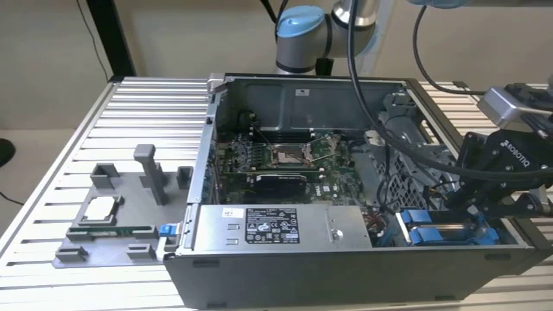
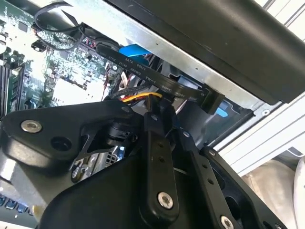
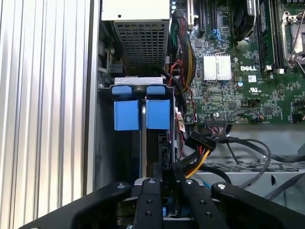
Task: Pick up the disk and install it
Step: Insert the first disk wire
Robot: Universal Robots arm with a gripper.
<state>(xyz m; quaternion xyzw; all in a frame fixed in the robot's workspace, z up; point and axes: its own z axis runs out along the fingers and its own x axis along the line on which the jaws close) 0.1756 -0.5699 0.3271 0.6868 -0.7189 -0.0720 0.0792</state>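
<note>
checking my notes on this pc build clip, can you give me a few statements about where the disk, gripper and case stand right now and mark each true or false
1. The disk sits inside the computer case, in the corner at the exterior view's right. True.
2. The gripper is over the grey fixture tray at the exterior view's left. False: it is at the case's right end, just above the disk.
3. The disk's blue carrier shows two blue tabs side by side in the first wrist view. True.
4. The case is closed with its side panel on. False: it lies open, with the motherboard exposed.
5. The grey box with a sticker lies outside the case on the table. False: it sits inside the case, along its near wall.
</note>
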